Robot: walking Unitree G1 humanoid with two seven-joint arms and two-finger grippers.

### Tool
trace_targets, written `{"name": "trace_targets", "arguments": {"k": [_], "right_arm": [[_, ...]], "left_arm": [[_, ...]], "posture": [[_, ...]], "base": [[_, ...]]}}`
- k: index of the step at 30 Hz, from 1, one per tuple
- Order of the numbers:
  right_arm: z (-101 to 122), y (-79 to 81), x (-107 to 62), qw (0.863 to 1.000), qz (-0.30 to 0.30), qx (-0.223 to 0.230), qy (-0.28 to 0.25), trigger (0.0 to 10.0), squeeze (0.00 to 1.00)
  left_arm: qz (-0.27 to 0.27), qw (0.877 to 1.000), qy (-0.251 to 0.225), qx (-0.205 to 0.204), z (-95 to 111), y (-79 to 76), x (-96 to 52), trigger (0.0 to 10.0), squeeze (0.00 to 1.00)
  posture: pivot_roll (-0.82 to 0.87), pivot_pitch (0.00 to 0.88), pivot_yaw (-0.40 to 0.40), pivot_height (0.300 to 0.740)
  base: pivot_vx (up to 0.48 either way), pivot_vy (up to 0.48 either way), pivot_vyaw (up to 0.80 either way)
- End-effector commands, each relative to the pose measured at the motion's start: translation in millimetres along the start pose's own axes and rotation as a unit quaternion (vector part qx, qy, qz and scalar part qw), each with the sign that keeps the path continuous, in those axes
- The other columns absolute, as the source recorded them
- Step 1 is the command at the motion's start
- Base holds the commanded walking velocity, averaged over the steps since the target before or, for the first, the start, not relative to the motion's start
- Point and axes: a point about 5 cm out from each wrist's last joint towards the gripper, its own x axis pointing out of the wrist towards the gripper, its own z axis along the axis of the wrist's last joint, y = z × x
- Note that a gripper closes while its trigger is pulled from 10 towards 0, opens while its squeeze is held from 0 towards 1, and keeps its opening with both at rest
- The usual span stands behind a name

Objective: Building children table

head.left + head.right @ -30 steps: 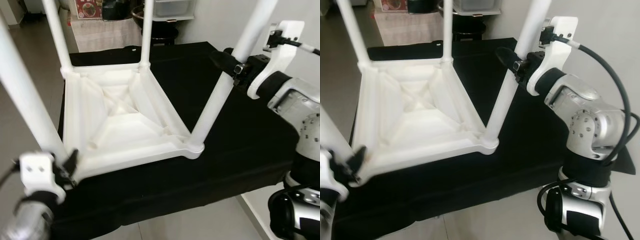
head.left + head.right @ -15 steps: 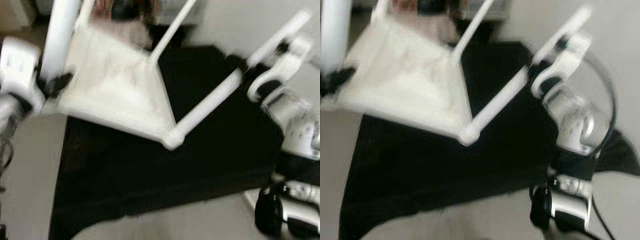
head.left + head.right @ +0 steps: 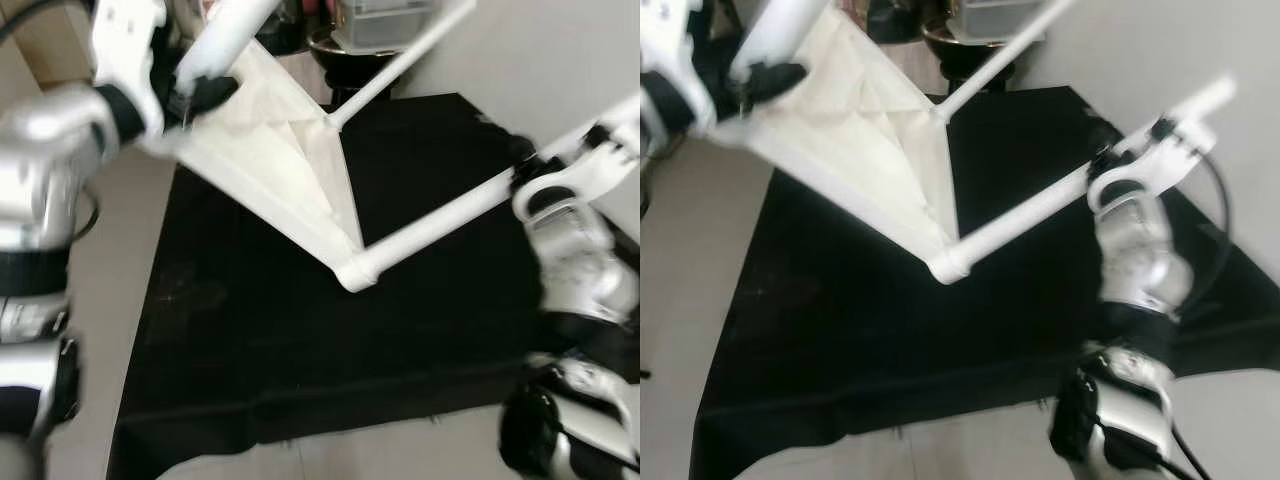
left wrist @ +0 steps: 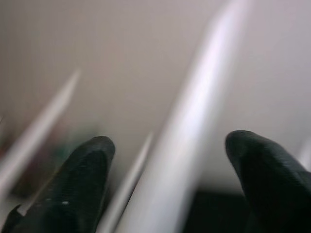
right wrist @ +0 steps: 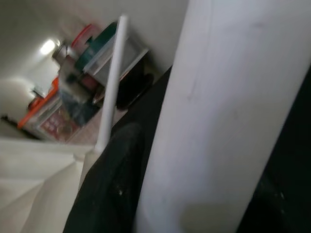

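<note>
Children's table (image 3: pixel 270 160), white plastic, is up off the black tabletop (image 3: pixel 250 340) and tilted steeply, underside facing me, one corner (image 3: pixel 355 275) low over the cloth. My left gripper (image 3: pixel 200 95) has its jaws open around one white leg (image 3: pixel 228 35) up high on my left; the wrist view shows that leg (image 4: pixel 189 141) between my black fingers (image 4: pixel 87 179). My right gripper (image 3: pixel 525 170) grasps another leg (image 3: pixel 440 220), jaws closed on it; close up, the leg (image 5: pixel 218 121) sits against a finger (image 5: pixel 112 189).
</note>
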Motion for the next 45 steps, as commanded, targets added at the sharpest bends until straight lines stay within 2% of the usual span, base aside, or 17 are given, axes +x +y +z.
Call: {"name": "trace_targets", "arguments": {"k": [1, 5, 9, 10, 16, 18, 19, 20, 22, 26, 30, 31, 34, 36, 37, 38, 45], "right_arm": [[-118.4, -83.3, -34.1, 0.945, -0.154, -0.143, 0.252, 10.0, 0.0], [-135.8, -105.3, -46.4, 0.928, -0.212, -0.145, 0.27, 10.0, 0.0], [-142.0, -110.4, -50.9, 0.922, -0.225, -0.146, 0.278, 10.0, 0.0], [-147.9, -115.8, -55.4, 0.915, -0.238, -0.152, 0.287, 10.0, 0.0], [-153.5, -121.7, -60.6, 0.908, -0.25, -0.16, 0.296, 10.0, 0.0], [-166.0, -137.6, -75.0, 0.889, -0.275, -0.181, 0.318, 10.0, 0.0], [-166.0, -137.6, -75.0, 0.889, -0.275, -0.181, 0.318, 10.0, 0.0], [-175.9, -148.5, -87.3, 0.877, -0.284, -0.19, 0.339, 10.0, 0.0], [-178.8, -151.9, -91.5, 0.872, -0.285, -0.191, 0.348, 10.0, 0.0], [-180.1, -154.2, -93.9, 0.87, -0.287, -0.192, 0.353, 10.0, 0.0], [-171.4, -151.6, -85.0, 0.879, -0.274, -0.196, 0.338, 10.0, 0.0], [-162.2, -145.6, -74.5, 0.893, -0.258, -0.192, 0.315, 10.0, 1.0], [-148.9, -138.1, -61.5, 0.909, -0.241, -0.189, 0.283, 10.0, 1.0], [-128.6, -131.2, -46.9, 0.917, -0.23, -0.223, 0.238, 10.0, 1.0], [-128.6, -131.2, -46.9, 0.917, -0.23, -0.223, 0.238, 10.0, 1.0], [-110.3, -127.7, -36.9, 0.917, -0.23, -0.259, 0.199, 10.0, 1.0], [-86.7, -123.2, -26.6, 0.909, -0.227, -0.313, 0.156, 10.0, 1.0]], "left_arm": [[-0.027, 0.998, -0.057, 0.009, 26.4, -5.2, -1.5, 10.0, 1.0], [-0.047, 0.997, -0.054, -0.003, 34.6, -6.4, 4.7, 10.0, 1.0], [-0.049, 0.997, -0.054, 0.0, 37.9, -6.3, 3.6, 10.0, 1.0], [-0.051, 0.997, -0.053, 0.003, 41.0, -5.8, 3.0, 10.0, 0.0], [-0.052, 0.997, -0.052, 0.004, 42.7, -6.1, 0.3, 10.0, 0.0], [-0.047, 0.998, -0.044, -0.015, 38.6, -10.9, -12.1, 10.0, 0.0], [-0.047, 0.998, -0.044, -0.015, 38.6, -10.9, -12.1, 10.0, 0.0], [-0.046, 0.998, -0.023, -0.043, 22.1, -22.9, -28.5, 10.0, 0.0], [-0.038, 0.997, -0.007, -0.061, 8.8, -29.6, -38.4, 10.0, 0.0], [-0.031, 0.997, 0.002, -0.072, 1.0, -34.5, -44.7, 10.0, 0.0], [0.018, 0.995, 0.049, -0.082, -24.6, -41.8, -73.3, 10.0, 0.0], [0.044, 0.993, 0.06, -0.089, -30.3, -42.2, -83.9, 10.0, 0.0], [0.069, 0.991, 0.07, -0.093, -34.2, -42.8, -94.1, 10.0, 0.0], [0.086, 0.989, 0.074, -0.097, -36.2, -43.7, -101.3, 10.0, 0.0], [0.086, 0.989, 0.074, -0.097, -36.2, -43.7, -101.3, 10.0, 0.0], [0.099, 0.987, 0.077, -0.102, -37.3, -46.5, -108.2, 10.0, 0.0], [0.105, 0.985, 0.08, -0.109, -38.3, -51.5, -113.6, 10.0, 0.0]], "posture": [[0.1, 0.089, 0.097, 0.74], [0.12, 0.092, 0.091, 0.74], [0.13, 0.094, 0.089, 0.74], [0.13, 0.094, 0.084, 0.74], [0.13, 0.095, 0.079, 0.74], [0.14, 0.118, 0.07, 0.74], [0.14, 0.118, 0.07, 0.74], [0.15, 0.153, 0.065, 0.74], [0.16, 0.169, 0.063, 0.74], [0.16, 0.179, 0.064, 0.74], [0.16, 0.235, 0.053, 0.74], [0.16, 0.248, 0.047, 0.74], [0.16, 0.256, 0.043, 0.74], [0.16, 0.266, 0.035, 0.74], [0.16, 0.266, 0.035, 0.74], [0.15, 0.271, 0.027, 0.74], [0.13, 0.28, 0.021, 0.74]], "base": [[0.0, 0.0, 0.0], [0.0, 0.0, 0.0], [0.0, 0.0, 0.0], [0.0, 0.0, 0.0], [0.0, 0.0, 0.0], [0.0, 0.0, 0.0], [0.0, 0.0, 0.0], [0.0, 0.0, 0.0], [0.0, 0.0, 0.0], [0.0, 0.0, 0.0], [0.0, 0.0, 0.0], [0.0, 0.0, 0.0], [0.0, 0.0, 0.0], [0.0, 0.0, 0.0], [0.0, 0.0, 0.0], [0.0, 0.0, 0.0], [0.0, 0.0, 0.0]]}}
